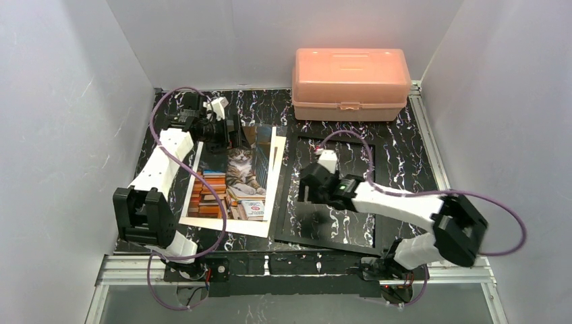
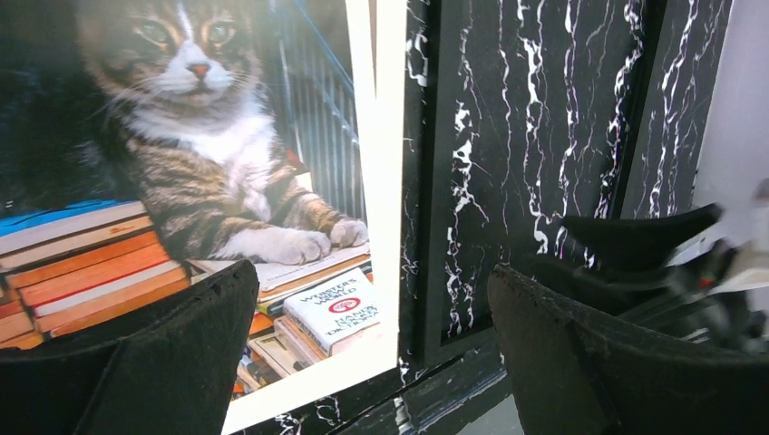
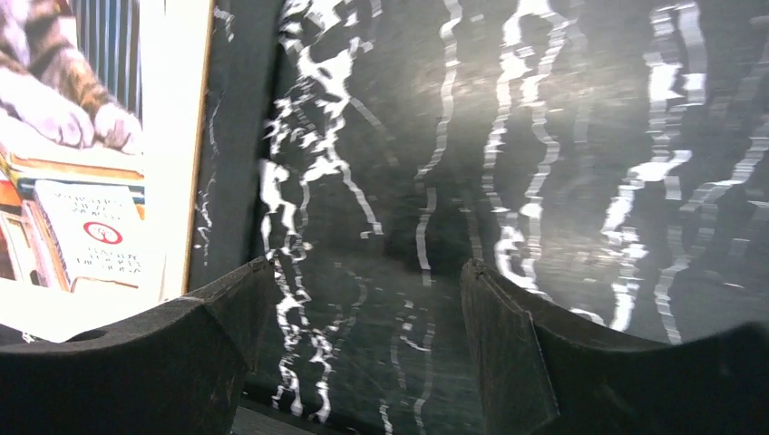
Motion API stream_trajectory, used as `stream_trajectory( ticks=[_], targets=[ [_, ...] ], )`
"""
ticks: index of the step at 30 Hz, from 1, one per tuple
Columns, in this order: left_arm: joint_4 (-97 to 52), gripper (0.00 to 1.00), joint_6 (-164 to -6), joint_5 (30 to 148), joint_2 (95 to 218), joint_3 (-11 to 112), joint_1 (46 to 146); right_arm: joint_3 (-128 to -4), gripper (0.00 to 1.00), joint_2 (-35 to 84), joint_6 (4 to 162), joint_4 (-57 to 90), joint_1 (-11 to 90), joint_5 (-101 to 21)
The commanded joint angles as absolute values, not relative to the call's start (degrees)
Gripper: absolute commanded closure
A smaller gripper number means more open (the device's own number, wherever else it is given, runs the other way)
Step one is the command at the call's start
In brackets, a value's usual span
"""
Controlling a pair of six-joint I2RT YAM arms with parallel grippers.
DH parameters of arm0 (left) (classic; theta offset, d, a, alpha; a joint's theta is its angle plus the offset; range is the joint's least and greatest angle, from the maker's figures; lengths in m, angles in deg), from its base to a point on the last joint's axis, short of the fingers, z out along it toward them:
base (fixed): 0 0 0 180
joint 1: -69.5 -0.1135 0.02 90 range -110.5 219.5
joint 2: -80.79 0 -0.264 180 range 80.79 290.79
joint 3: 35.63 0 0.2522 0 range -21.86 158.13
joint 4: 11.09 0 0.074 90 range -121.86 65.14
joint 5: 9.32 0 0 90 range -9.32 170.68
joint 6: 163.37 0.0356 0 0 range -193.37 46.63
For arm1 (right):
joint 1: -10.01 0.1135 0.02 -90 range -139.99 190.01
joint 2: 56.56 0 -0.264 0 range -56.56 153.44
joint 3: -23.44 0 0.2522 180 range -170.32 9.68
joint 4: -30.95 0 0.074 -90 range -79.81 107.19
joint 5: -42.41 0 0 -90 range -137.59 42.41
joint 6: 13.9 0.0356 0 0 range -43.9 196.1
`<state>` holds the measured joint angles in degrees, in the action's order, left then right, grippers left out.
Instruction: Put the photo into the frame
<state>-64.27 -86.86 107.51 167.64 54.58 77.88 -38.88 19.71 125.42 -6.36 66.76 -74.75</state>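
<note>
Top external view, nearest first: the right gripper (image 1: 305, 191) hovers over the frame (image 1: 324, 233), jaws spread and empty. The thin black frame lies flat on the marbled table (image 1: 405, 148), marble pattern showing in its pane. Just left, a strip of table between, lies the photo (image 1: 236, 182), face up: a tabby-and-white cat on stacked books, white-bordered. Over its far end the left gripper (image 1: 233, 135) gapes wide, holding nothing. Farthest back sits a pink box (image 1: 351, 81).
</note>
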Motion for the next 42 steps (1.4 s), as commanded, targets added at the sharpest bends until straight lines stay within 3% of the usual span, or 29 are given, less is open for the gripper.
stream_trajectory(
  ticks=[1,8,13,17,22,28,30,37,42],
  targets=[
    [-67.89,0.03,-86.2,110.56,167.72,57.0,73.81,-45.46,0.17,31.51,128.24,1.5,71.62,-74.35],
    [-70.56,0.03,-83.66,111.19,164.86,56.38,69.72,-54.13,0.13,43.86,129.39,1.85,75.5,-76.98],
    [-71.84,0.03,-82.84,111.97,164.03,56.41,67.42,-57.9,0.17,48.36,131.72,-0.3,75.8,-77.65],
    [-72.53,0.03,-82.26,112.33,163.76,56.88,66.53,-59.53,0.28,51.2,133.25,-2.41,76.43,-78.56],
    [-74.04,0.03,-81.54,112.41,163.35,57.56,65.58,-64.79,0.49,55.48,134.38,-7.98,77.2,-80.23],
    [-75.5,0.03,-80.85,112.65,161.65,57.58,65.0,-69.69,0.9,53.17,134.21,-11.65,77.68,-82.56],
    [-76.0,0.03,-80.84,112.94,161.24,57.67,64.93,-72.34,0.98,50.47,133.38,-12.74,77.68,-83.07],
    [-74.77,0.03,-83.22,114.49,159.27,54.78,64.98,-77.44,0.99,38.1,129.78,-12.36,77.64,-79.75],
    [-73.06,0.02,-86.23,117.22,158.77,53.07,64.93,-72.63,0.99,27.11,132.41,-9.58,77.68,-78.76]
  ],
)
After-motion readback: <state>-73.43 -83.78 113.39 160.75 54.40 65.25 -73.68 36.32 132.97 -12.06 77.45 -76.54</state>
